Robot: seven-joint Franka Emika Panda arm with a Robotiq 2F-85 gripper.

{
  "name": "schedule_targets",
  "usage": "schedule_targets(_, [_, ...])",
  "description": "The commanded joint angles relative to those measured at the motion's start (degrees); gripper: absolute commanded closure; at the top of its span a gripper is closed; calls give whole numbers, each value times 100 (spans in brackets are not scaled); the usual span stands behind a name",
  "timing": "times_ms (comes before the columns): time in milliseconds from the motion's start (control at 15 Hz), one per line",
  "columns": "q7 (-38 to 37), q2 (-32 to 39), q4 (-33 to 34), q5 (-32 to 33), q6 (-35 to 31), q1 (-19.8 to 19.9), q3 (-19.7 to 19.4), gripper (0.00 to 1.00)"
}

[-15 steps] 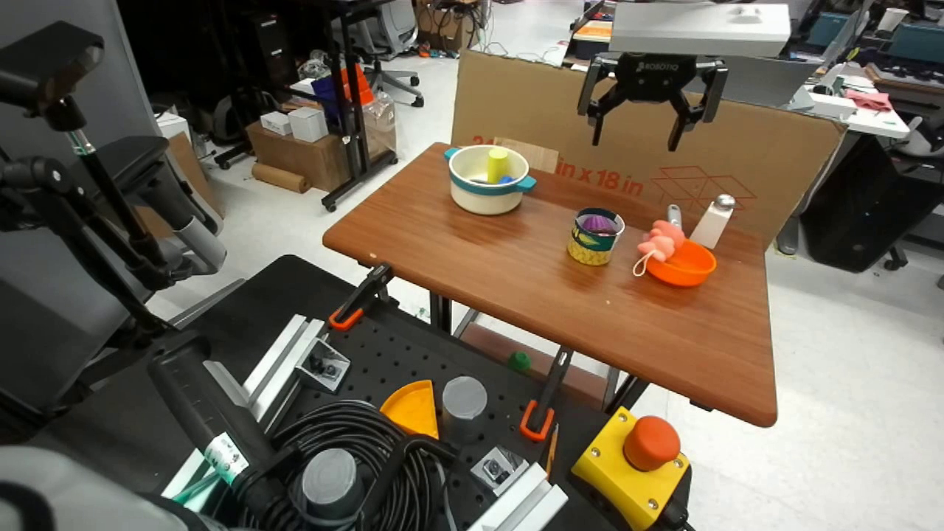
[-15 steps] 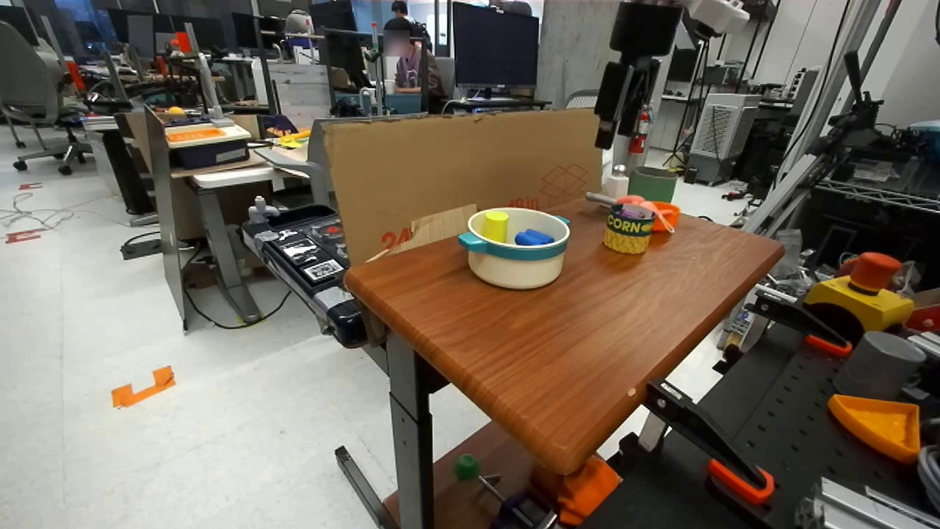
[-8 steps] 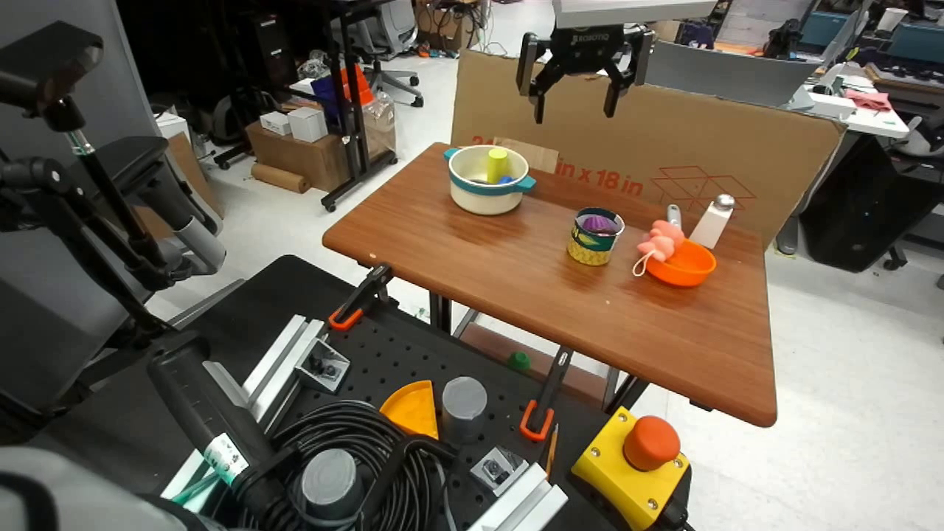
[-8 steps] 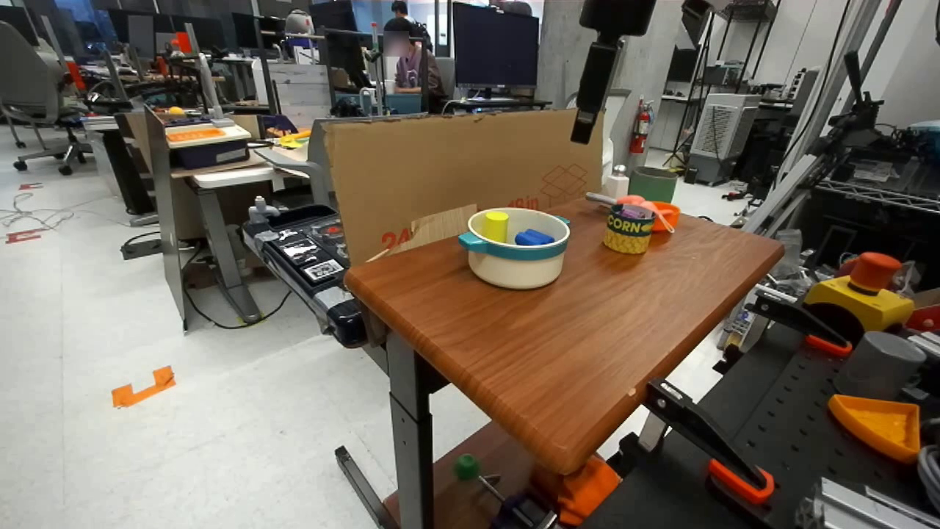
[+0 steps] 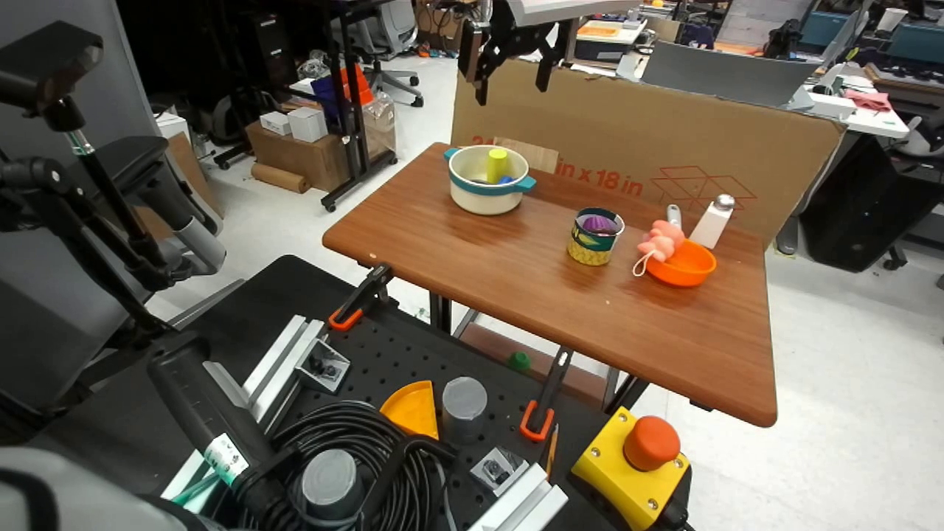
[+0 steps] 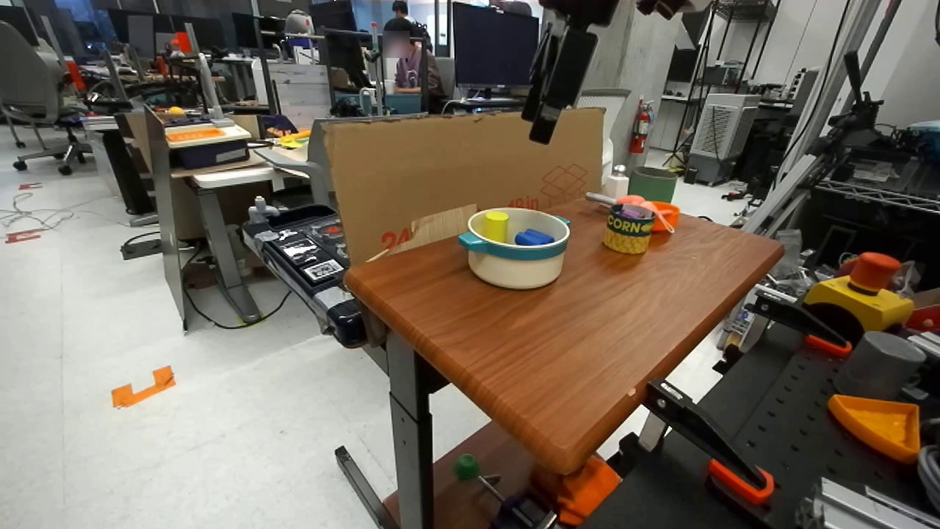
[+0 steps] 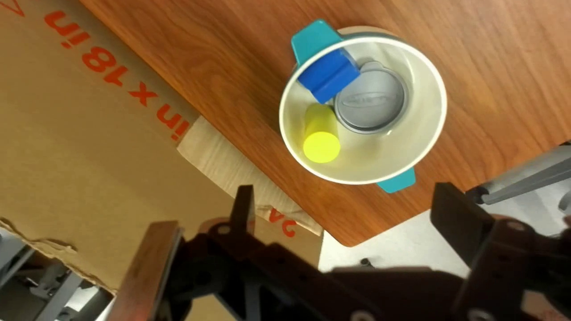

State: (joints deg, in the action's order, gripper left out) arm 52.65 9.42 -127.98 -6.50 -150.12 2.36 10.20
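Above the bench (image 5: 516, 258), the hand (image 5: 512, 92) is being held with its jaws apart, empty, while the cream pot (image 6: 516, 272) is being borne upright below, near one corner. Positioning is seemingly being carried out; for any contact, lowering is being called for.

There is one pot (image 7: 417, 127), one cylinder (image 7: 321, 136), one block (image 7: 329, 76), one grey disc (image 7: 370, 100), one can (image 5: 592, 242) and two clamps (image 5: 552, 383).

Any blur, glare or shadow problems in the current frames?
Wrist view: gripper dark and soft-edged in the foreground, glints inside the pot, marking on the gray disc too faint to read. In an exterior view: soft dark patches on the tabletop beside the pot and corn can. In an exterior view: seated person has a blurred face.
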Motion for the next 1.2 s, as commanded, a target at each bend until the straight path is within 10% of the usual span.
schedule_targets(0, [331, 263, 139, -165, 29, -102, 41, 0])
schedule_targets(1133, [148, 1421, 811, 304, 402, 73, 42, 0])
